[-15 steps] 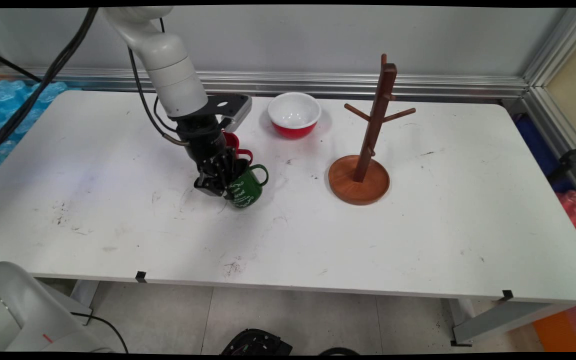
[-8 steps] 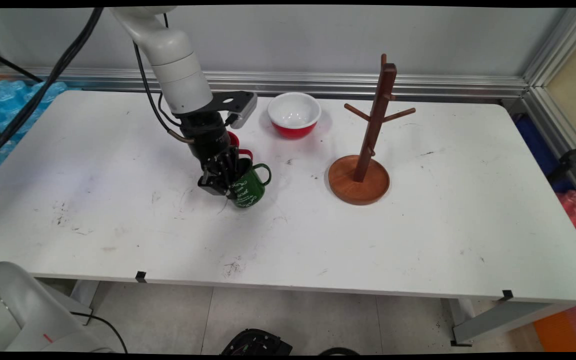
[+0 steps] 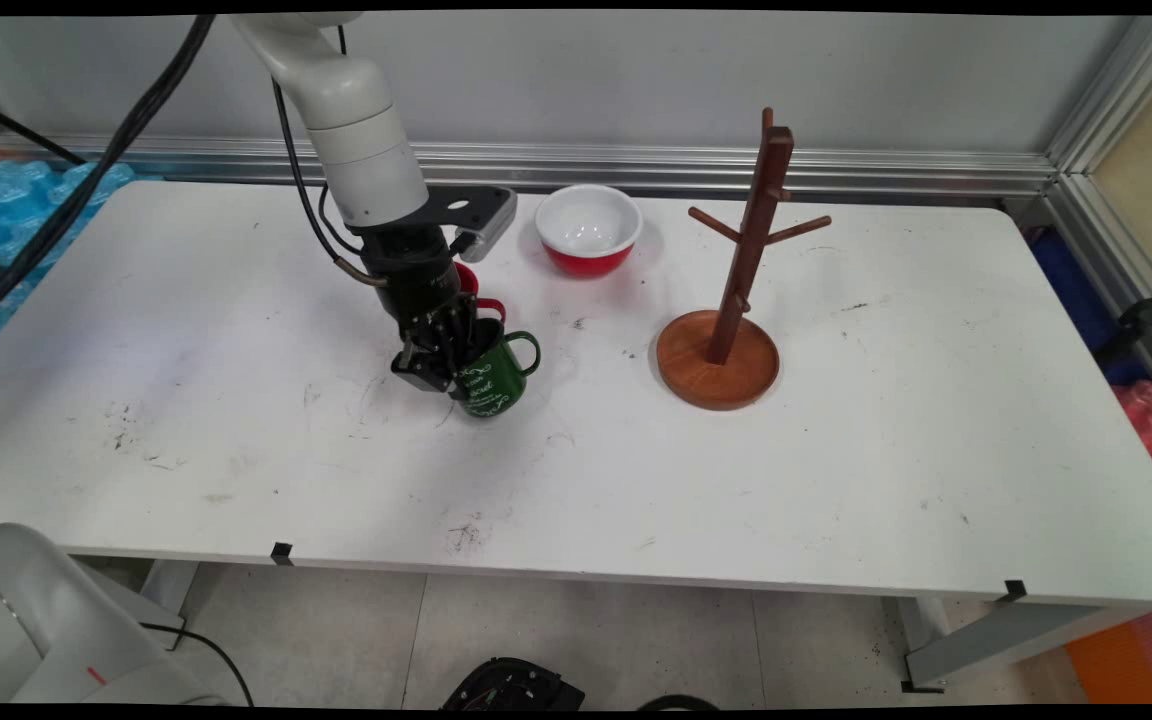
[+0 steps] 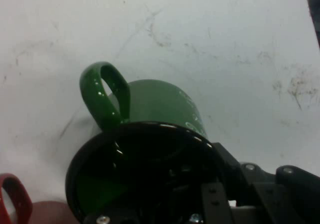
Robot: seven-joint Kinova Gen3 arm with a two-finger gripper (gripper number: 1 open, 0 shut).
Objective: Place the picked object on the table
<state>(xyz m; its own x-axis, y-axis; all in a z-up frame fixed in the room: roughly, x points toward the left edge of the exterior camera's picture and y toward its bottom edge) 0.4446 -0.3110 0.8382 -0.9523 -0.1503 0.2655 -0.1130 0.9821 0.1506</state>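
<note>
Gripper [image 3: 441,365] clamped on green mug's [image 3: 494,376] rim, one finger inside (fingertips hidden), tilted mug apparently just off the white table [image 3: 836,450]. Behind, red mug [image 3: 471,290] mostly hidden by arm.

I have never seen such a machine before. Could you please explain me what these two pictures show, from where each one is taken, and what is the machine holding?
The machine is a white robot arm ending in a black two-finger gripper. The wide picture comes from a fixed camera looking down across the white table. The close picture comes from a camera on the hand itself, looking along the gripper.

The gripper is shut on the rim of a green mug with white lettering, which tilts. Its handle loops upward in the close view. A red mug sits just behind the arm, mostly hidden. Farther right stand a red bowl, white inside, and a wooden mug tree with empty pegs.
</note>
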